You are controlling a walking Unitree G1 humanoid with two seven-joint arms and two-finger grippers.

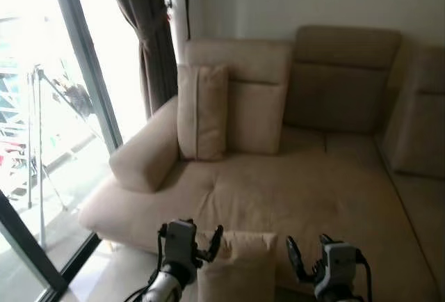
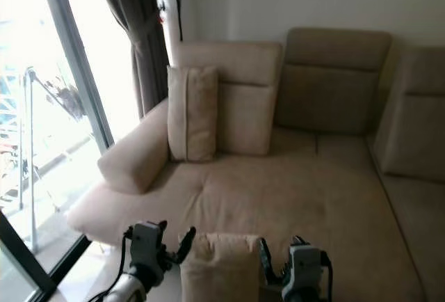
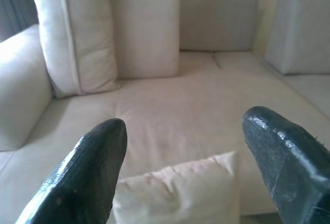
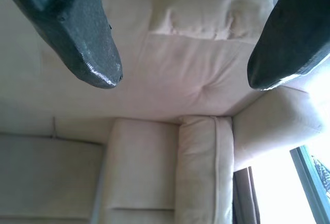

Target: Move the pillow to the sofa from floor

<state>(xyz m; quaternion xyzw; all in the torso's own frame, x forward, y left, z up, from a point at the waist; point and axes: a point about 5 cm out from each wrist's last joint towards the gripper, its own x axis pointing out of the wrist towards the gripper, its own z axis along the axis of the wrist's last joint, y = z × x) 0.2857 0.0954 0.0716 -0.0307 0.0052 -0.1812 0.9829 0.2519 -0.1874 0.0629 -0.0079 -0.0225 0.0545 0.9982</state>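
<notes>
A beige pillow (image 1: 236, 267) sits low in front of me at the front edge of the beige sofa (image 1: 313, 177), its top corner creased. My left gripper (image 1: 191, 236) stands just to its left and my right gripper (image 1: 309, 245) just to its right, so the pillow lies between the two arms. Both are open. In the left wrist view the pillow (image 3: 180, 190) shows low between the spread fingers (image 3: 87, 172). In the right wrist view the pillow (image 4: 211, 7) shows at the top between the parted fingers (image 4: 98, 64). I cannot tell whether the arms touch it.
A second beige cushion (image 1: 201, 110) leans upright against the backrest by the sofa's left armrest (image 1: 142, 156). A dark curtain (image 1: 149, 30) and a glass door (image 1: 42, 107) stand at the left. The wide seat runs off to the right.
</notes>
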